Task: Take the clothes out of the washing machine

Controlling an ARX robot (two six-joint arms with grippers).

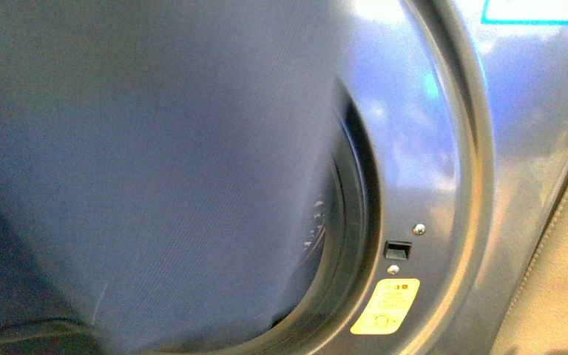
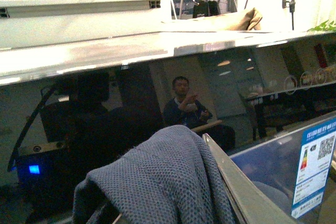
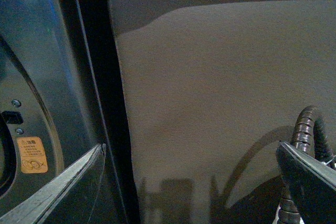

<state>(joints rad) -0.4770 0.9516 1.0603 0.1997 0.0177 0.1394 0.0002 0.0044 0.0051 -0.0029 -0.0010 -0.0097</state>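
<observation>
Clothes hang as one broad grey-blue sheet across the mouth of the washing machine, long axis up and down, lower end pointing at the bottom rim of the opening. The upper end is bunched over the left gripper, whose fingers pinch the fabric, which drapes over both and hides one. The right gripper holds nothing, its fingers spread wide, a tan panel beyond them and the machine's orange label just outside one fingertip.
</observation>
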